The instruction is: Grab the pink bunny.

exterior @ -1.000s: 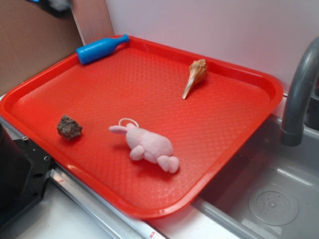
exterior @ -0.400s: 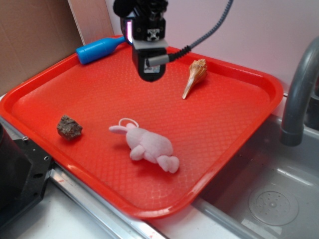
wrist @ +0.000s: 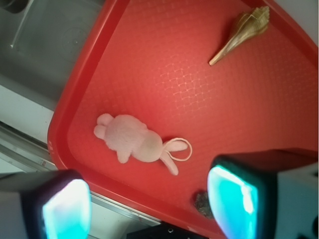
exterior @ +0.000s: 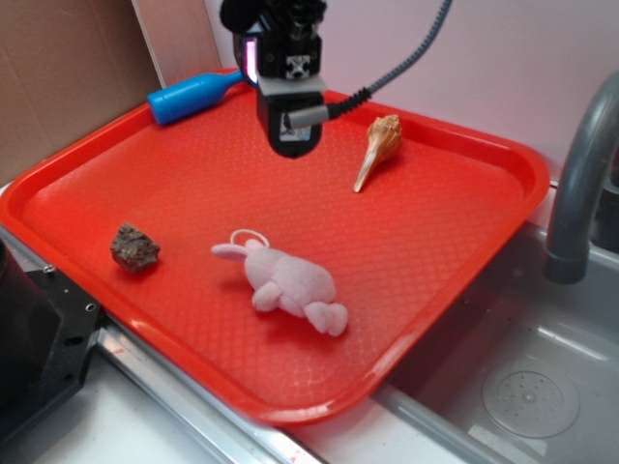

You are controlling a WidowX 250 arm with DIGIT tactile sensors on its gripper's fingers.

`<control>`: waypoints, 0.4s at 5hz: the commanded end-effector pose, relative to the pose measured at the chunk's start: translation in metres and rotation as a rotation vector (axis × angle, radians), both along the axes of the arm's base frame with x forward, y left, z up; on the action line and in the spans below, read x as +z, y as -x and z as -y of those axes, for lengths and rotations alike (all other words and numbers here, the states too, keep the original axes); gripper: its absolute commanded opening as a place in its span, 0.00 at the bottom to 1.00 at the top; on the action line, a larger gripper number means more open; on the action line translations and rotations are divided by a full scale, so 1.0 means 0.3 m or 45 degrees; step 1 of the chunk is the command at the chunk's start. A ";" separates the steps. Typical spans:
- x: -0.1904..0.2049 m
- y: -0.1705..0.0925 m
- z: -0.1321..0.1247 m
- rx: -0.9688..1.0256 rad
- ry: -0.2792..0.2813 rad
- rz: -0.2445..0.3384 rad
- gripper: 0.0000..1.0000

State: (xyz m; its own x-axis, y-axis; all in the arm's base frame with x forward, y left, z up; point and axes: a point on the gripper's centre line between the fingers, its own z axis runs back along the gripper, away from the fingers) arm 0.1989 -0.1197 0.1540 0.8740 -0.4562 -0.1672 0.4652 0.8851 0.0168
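1. Firstly, noted: pink bunny [exterior: 286, 279] pale, fuzzy, long-eared, lying flat on red tray [exterior: 464, 242], thin white loop [exterior: 250, 235] beside its ears.
2. Gripper [wrist: 149, 196] spread wide and empty; fingers [wrist: 233, 196] well apart in wrist view, nothing between them.
3. Bunny located below and ahead of gripper, not touching it; gripper hovering above tray's far part in exterior view.
4. Tan seashell [exterior: 379, 147] just beside gripper; brown rock [exterior: 133, 246] well apart from it, near tray's front edge.
5. Exterior view alone shows blue bottle [exterior: 193, 94] at tray's back rim and grey faucet [exterior: 580, 184].
6. Wrist view alone shows finger spread; rock mostly hidden there behind one finger.
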 end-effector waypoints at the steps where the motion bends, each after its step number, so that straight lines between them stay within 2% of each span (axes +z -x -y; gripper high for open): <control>1: -0.104 0.098 0.060 -0.617 -0.044 0.269 1.00; 2: -0.169 0.107 0.063 -0.925 0.076 0.334 1.00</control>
State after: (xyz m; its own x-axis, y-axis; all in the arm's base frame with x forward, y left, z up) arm 0.1686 -0.1388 0.0975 0.3526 -0.9358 0.0024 0.9255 0.3491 0.1469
